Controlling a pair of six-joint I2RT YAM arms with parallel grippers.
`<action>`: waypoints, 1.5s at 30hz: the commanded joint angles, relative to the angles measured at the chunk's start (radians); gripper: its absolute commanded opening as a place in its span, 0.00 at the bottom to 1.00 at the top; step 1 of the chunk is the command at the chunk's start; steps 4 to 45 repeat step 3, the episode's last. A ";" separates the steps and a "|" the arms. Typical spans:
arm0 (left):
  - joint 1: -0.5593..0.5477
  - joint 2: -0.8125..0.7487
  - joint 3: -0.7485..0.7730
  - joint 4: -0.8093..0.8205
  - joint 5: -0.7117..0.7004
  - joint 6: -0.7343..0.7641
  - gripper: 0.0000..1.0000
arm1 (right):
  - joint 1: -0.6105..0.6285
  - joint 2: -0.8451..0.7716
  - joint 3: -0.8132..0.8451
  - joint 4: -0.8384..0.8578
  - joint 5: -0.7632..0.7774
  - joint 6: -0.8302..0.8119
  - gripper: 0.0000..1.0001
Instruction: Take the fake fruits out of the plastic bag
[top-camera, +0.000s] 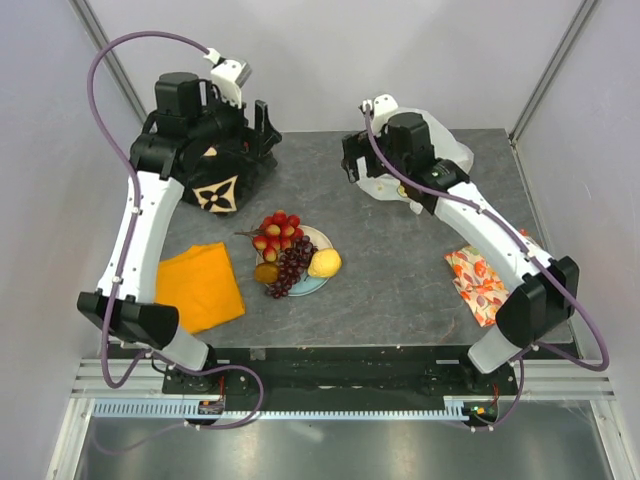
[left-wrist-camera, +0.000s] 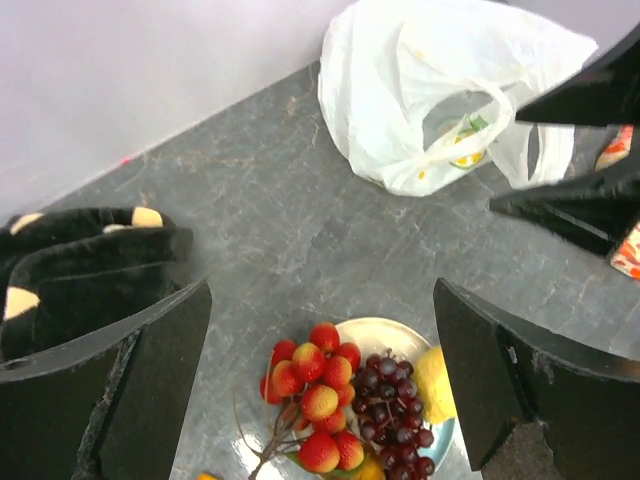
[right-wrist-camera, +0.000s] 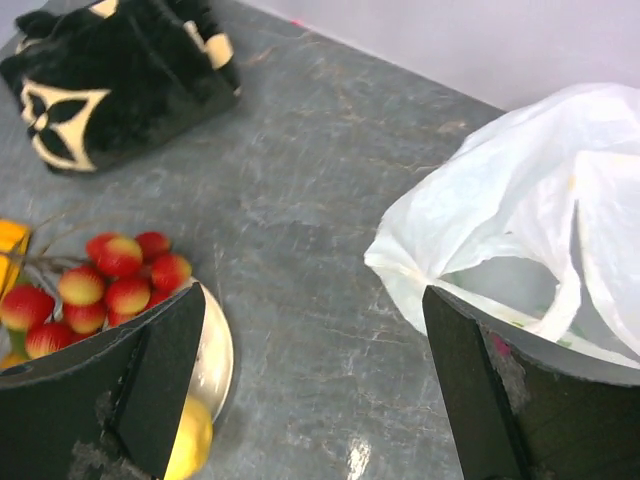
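1. The grey table carries everything.
2. The plastic bag lies crumpled at the table's far right, its mouth gaping.
3. A black bag with a beige flower mark sits far left.
4. My left fingers are spread wide above that black bag, holding nothing.
5. My right fingers are spread too, at the plastic bag's edge (whether they touch it, I cannot tell).
6. A plate at the middle holds a red berry cluster, a grape bunch, a lemon and a brown oval piece.
7. A yellow-green piece shows inside the plastic bag.
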 joint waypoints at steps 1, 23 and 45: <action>-0.001 -0.032 -0.095 0.031 0.006 -0.003 0.99 | 0.008 -0.004 0.007 0.061 0.143 0.061 0.98; -0.001 -0.036 -0.106 0.032 -0.041 -0.012 0.99 | 0.008 -0.014 -0.004 0.072 0.134 0.061 0.98; -0.001 -0.036 -0.106 0.032 -0.041 -0.012 0.99 | 0.008 -0.014 -0.004 0.072 0.134 0.061 0.98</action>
